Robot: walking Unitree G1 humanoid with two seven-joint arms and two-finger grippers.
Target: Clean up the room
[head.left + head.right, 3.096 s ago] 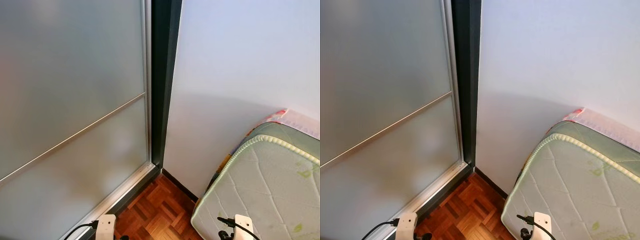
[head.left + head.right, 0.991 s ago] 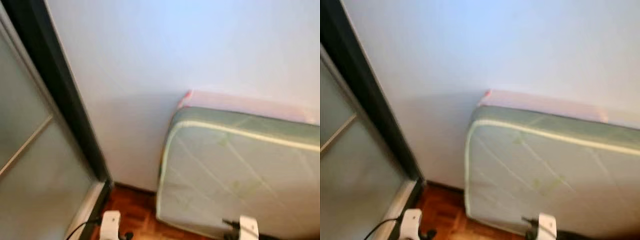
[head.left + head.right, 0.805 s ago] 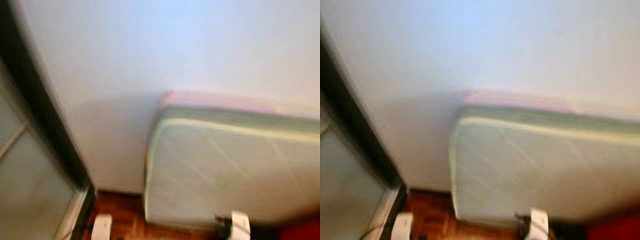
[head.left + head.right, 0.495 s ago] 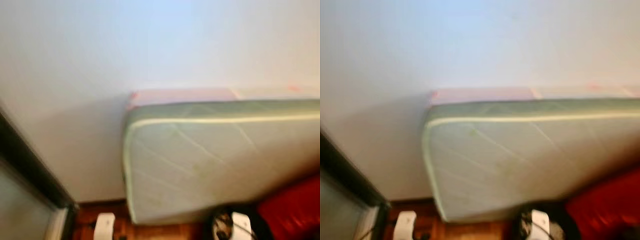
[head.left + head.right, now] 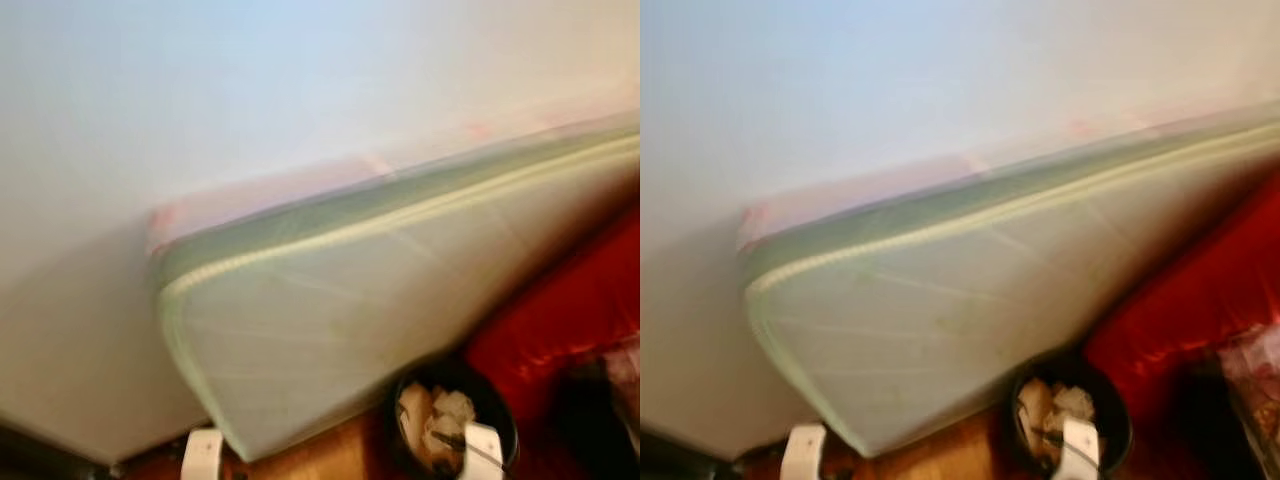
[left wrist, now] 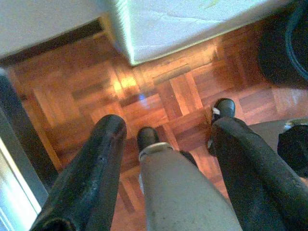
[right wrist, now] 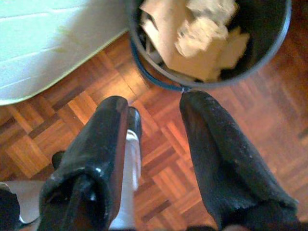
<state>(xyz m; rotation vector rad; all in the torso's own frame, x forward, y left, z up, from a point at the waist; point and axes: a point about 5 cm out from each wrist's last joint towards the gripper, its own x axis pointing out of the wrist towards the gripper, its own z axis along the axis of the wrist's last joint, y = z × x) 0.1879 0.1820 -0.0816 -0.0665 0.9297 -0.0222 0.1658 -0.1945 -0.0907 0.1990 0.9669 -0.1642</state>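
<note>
Head views: both blurred, tilted.
Mattress: pale green quilted mattress (image 5: 330, 320) w/ cream piped edge, standing on its long side, leaning on the plain white wall (image 5: 250, 90); spans centre to upper right of frame; a pink-patterned layer (image 5: 270, 195) sits behind its top edge.
Bin: round black waste bin (image 5: 1110, 410) lower right of centre in head views, just beside mattress's lower edge; holds crumpled paper and brown card scraps (image 7: 192, 33). In right wrist view the bin takes the upper right, rim thin and bluish.
Red thing: bright red soft mass (image 5: 560, 310) at right of frame, touching the mattress face; too blurred to say what it is.
Floor: reddish-brown wood parquet floor (image 6: 159, 96), glossy, light patch near mattress corner.
Skirting: dark skirting strip (image 6: 53, 41) at wall foot, upper left in left wrist view.
Left gripper: left gripper (image 6: 168, 139) hangs low over parquet, black fingers (image 6: 96, 163) spread wide, nothing btwn them; mattress corner beyond the tips.
Right gripper: right gripper (image 7: 154, 125) low over parquet, fingers (image 7: 216, 144) apart at a medium gap, empty; tips point at the bin's near rim, bin close but not touched.
Person's feet: dark shoe tips (image 6: 224, 107) on floor under the left gripper.
Wrists: white wrist housings (image 5: 203, 455) at bottom edge of head views.
</note>
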